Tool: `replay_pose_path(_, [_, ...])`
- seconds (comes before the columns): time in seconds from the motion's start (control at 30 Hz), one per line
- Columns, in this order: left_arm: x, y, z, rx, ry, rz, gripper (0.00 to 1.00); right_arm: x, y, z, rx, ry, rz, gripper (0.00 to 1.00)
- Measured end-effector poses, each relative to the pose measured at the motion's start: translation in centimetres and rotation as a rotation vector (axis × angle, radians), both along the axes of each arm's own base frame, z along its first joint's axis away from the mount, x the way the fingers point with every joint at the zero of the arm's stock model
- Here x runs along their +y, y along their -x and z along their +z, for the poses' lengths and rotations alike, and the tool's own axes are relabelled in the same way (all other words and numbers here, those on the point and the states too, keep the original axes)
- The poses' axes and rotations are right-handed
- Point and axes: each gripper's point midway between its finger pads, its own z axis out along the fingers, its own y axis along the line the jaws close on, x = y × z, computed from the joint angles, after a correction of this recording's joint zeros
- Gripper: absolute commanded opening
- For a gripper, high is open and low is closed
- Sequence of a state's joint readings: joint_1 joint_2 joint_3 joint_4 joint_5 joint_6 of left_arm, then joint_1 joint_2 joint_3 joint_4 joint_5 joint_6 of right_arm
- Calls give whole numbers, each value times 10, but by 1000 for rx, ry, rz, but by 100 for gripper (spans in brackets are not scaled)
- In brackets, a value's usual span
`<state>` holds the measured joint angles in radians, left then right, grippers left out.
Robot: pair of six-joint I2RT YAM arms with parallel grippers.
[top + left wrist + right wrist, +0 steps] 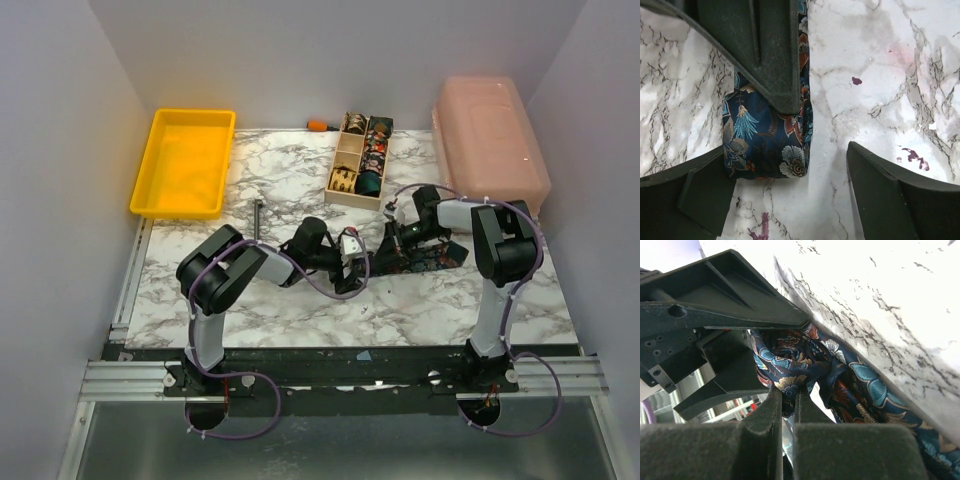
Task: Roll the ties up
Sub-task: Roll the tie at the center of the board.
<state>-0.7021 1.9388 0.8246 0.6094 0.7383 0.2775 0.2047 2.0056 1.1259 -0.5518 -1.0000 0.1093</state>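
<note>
A dark tie with multicoloured floral print (432,262) lies on the marble table in front of the right arm. My right gripper (393,247) is shut on a bunched fold of the tie (790,371), and its fingertips (771,407) pinch the fabric. In the left wrist view the tie's folded end (767,145) is held up in a bunch, partly under the right gripper's dark finger (765,50). My left gripper (790,200) is open, with its jaws wide apart on either side of that end and not touching it. In the top view the left gripper (351,267) sits just left of the right one.
A wooden box with compartments (348,150) at the back holds several coiled ties. A yellow tray (185,160) stands at the back left and a pink lidded box (490,140) at the back right. A dark T-shaped tool (258,220) lies left of the grippers. An orange-handled tool (318,125) lies by the wall.
</note>
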Motion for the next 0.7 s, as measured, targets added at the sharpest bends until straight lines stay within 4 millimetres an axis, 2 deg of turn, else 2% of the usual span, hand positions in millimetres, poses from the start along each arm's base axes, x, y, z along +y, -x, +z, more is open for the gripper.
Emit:
replay_pose_path(0.2, [-5, 1, 12, -17, 72, 2, 87, -10, 0, -4, 71, -78, 2, 0])
replay_pose_path(0.3, [-9, -2, 18, -29, 105, 6, 81, -15, 0, -6, 83, -94, 0, 0])
replay_pose_path(0.43, [-15, -6, 12, -6, 125, 12, 73, -15, 0, -7, 91, -105, 6, 0])
replay_pose_path(0.5, [-19, -8, 6, 7, 125, 13, 64, -15, 0, -7, 95, -111, 6, 0])
replay_pose_path(0.6, [-24, -10, 2, 9, 123, 11, 41, -15, 1, -7, 103, -122, 8, 0])
replay_pose_path(0.63, [-25, -12, 2, 0, 122, 15, 33, -15, 1, -7, 106, -124, 9, 2])
replay_pose_path(0.7, [-26, -13, 0, 2, 113, 14, 21, -15, 1, -7, 104, -123, 13, 15])
